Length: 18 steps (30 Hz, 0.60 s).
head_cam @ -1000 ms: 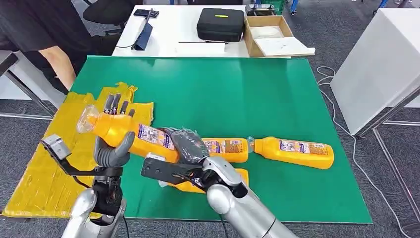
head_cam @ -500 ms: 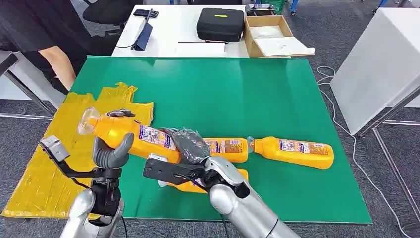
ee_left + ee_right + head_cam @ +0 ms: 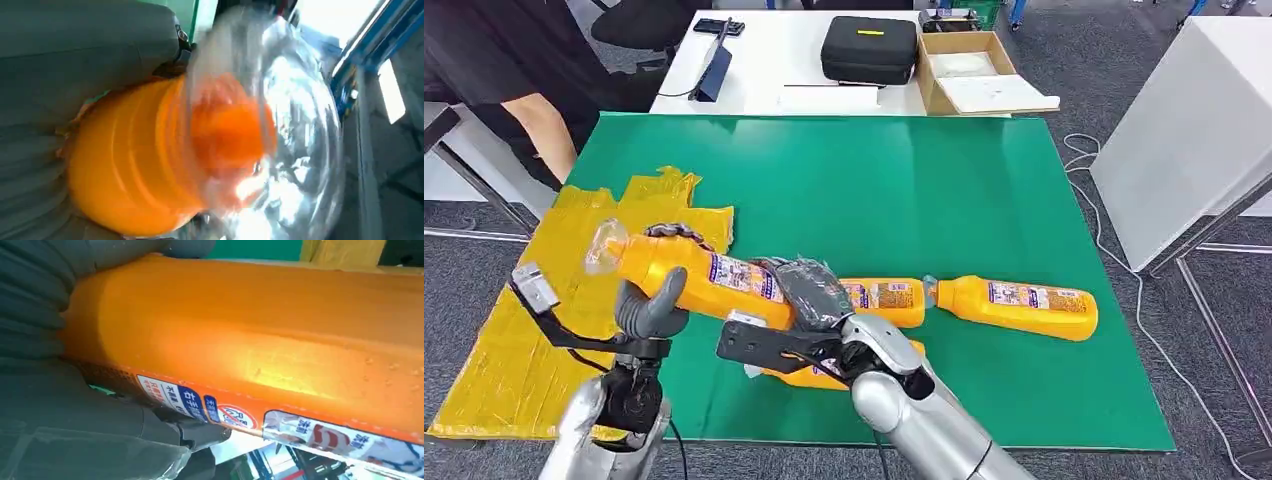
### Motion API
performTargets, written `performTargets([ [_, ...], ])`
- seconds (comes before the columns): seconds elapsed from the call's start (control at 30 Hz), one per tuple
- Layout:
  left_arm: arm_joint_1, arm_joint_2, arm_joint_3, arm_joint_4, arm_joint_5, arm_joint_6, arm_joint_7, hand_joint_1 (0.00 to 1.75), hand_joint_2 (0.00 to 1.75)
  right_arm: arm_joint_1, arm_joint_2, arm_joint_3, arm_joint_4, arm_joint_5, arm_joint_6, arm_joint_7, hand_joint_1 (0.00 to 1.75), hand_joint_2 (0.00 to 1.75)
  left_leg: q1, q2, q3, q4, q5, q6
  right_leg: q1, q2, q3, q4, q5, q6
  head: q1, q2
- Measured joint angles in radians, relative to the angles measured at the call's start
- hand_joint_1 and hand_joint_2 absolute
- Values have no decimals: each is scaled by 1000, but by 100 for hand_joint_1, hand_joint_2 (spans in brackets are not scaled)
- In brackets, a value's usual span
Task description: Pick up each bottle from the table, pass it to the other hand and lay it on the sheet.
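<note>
Head view: both robot hands, left (image 3: 652,300) and right (image 3: 809,295), grip one bottle (image 3: 694,272) over the sheet's edge (image 3: 709,225)

Green worktop (image 3: 904,180) w/ a crumpled yellow sheet (image 3: 514,340) on its left part, hanging over the left edge. Landmark: the sheet. Three orange bottles lie on their sides directly on the green surface, all to the right of the sheet. Nearest to it, a bottle (image 3: 809,376) at the front, mostly hidden. Just behind that, a labelled bottle (image 3: 886,297), partly hidden. Farthest from the sheet, a third bottle (image 3: 1014,305), cap pointing back toward the sheet, cap close to the 2nd bottle's base. Rest of the green surface, behind the bottles & away from the sheet, is plain.
</note>
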Motion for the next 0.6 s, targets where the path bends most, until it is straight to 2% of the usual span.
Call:
performTargets([
  [0.07,0,5,2,4,46,-33,28,175,175,6,-4,-5,-8,7,5,-4,175,175,0,0,0,0,0,0,0,0,0,0,0,0,0,0],
  [0.23,6,15,5,5,166,-61,89,175,175,14,-5,-11,-18,21,13,-14,171,175,0,0,0,0,0,0,0,0,0,0,0,0,0,0],
  [0.27,10,16,6,4,188,-65,99,175,175,15,-5,-11,-18,22,13,-15,148,175,0,0,0,0,0,0,0,0,0,0,0,0,0,0],
  [0.3,15,18,7,4,212,-68,110,175,175,18,-5,-11,-18,23,14,-17,23,175,0,0,0,0,0,0,0,0,0,0,0,0,0,0],
  [0.33,18,19,8,3,231,-69,119,175,175,20,-5,-11,-19,24,15,-18,0,0,0,0,0,0,0,0,0,0,0,0,0,0,0,0],
  [0.6,59,19,21,-31,253,-74,134,175,175,27,-5,-6,-24,58,11,-21,0,0,0,0,0,0,0,0,0,0,0,0,0,0,0,0],
])
